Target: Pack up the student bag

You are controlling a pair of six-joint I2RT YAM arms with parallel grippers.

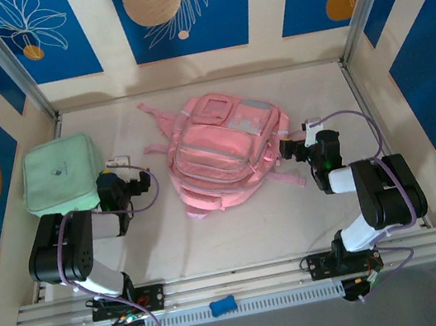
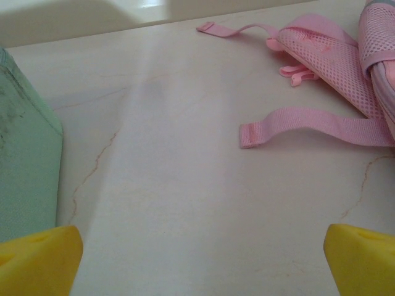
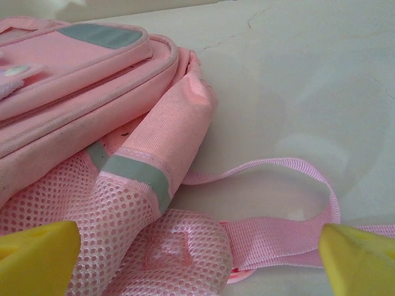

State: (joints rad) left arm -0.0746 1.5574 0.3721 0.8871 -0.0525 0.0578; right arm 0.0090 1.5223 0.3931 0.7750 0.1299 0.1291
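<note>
Pink backpack (image 1: 220, 150) flat mid-table (image 1: 239, 239), long axis running away from arm bases. Right jaws, spread and empty, just beside its right flank; left jaws, likewise empty, farther off near green case (image 1: 59, 174).

Pink student bag (image 1: 225, 157) with grey panels; mint-green case (image 1: 61, 172).

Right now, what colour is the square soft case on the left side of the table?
The square soft case is mint green; the top view shows it best.
</note>
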